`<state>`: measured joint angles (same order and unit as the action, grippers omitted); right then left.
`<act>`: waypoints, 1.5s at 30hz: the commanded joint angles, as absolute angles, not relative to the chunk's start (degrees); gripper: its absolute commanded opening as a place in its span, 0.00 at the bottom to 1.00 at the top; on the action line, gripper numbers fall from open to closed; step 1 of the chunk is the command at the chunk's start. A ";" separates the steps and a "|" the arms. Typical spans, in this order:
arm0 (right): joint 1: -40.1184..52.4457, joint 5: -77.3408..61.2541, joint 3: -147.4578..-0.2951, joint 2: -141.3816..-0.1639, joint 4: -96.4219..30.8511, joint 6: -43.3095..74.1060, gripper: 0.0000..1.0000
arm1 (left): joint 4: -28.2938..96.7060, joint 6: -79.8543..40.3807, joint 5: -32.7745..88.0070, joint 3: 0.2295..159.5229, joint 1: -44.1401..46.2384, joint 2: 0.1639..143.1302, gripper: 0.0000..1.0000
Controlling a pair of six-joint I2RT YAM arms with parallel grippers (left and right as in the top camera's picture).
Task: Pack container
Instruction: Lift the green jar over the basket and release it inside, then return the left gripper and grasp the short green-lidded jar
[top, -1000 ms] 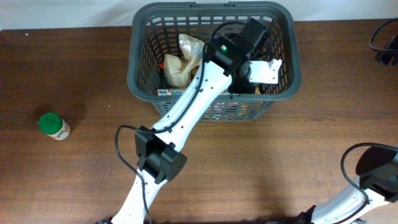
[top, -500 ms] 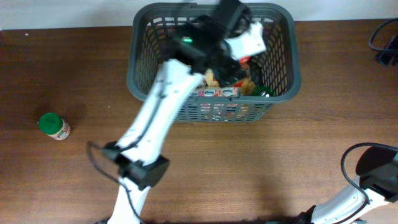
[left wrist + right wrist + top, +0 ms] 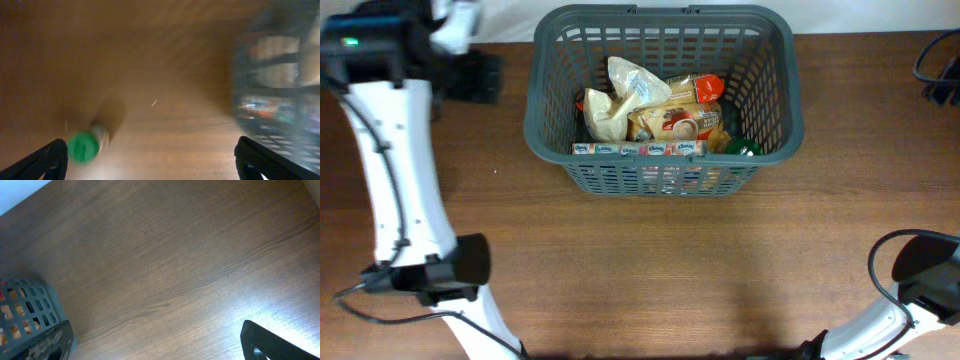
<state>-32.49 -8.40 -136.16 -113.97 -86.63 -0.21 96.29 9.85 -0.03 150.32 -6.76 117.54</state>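
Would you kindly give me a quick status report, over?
Left claw open, empty, short of green-capped bottle. Right claw open, empty. Container holds groceries. Nothing between claw and bottle.

Dark grey lattice container (image 3: 548, 120) upright at table's far edge, holding packaged groceries.

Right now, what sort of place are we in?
Likely a lab bench staged for grocery packing: a wooden table, a grey shopping basket of packaged foods, a green-lidded jar outside it.
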 commanded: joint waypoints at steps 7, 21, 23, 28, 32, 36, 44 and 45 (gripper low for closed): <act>-32.69 -8.32 -135.90 -113.86 -86.59 -0.12 0.99 | 93.84 4.34 -1.61 125.82 -21.96 117.95 0.89; -32.69 -8.32 -135.90 -113.86 -86.59 -0.12 0.99 | 74.48 6.98 -1.08 103.13 -32.21 118.06 0.95; -32.69 -8.32 -135.90 -113.86 -86.59 -0.12 0.99 | 72.55 7.44 -1.10 101.06 -32.97 118.06 0.95; -32.69 -8.32 -135.90 -113.86 -86.61 -0.12 0.99 | 67.46 7.57 -1.04 95.46 -34.24 118.13 0.95; -32.69 -8.32 -135.90 -113.86 -86.61 -0.12 0.99 | 61.36 7.57 1.54 90.98 -34.30 118.17 0.95; -32.69 -8.32 -135.90 -113.86 -86.59 -0.12 0.99 | 58.61 7.57 1.76 90.85 -34.30 118.17 0.95; -32.69 -8.32 -135.90 -113.86 -86.61 -0.12 0.99 | 56.14 7.60 1.69 90.85 -34.30 118.28 0.95; -32.69 -8.32 -135.90 -113.86 -86.61 -0.12 0.99 | 55.96 7.60 1.67 90.85 -34.30 118.28 0.94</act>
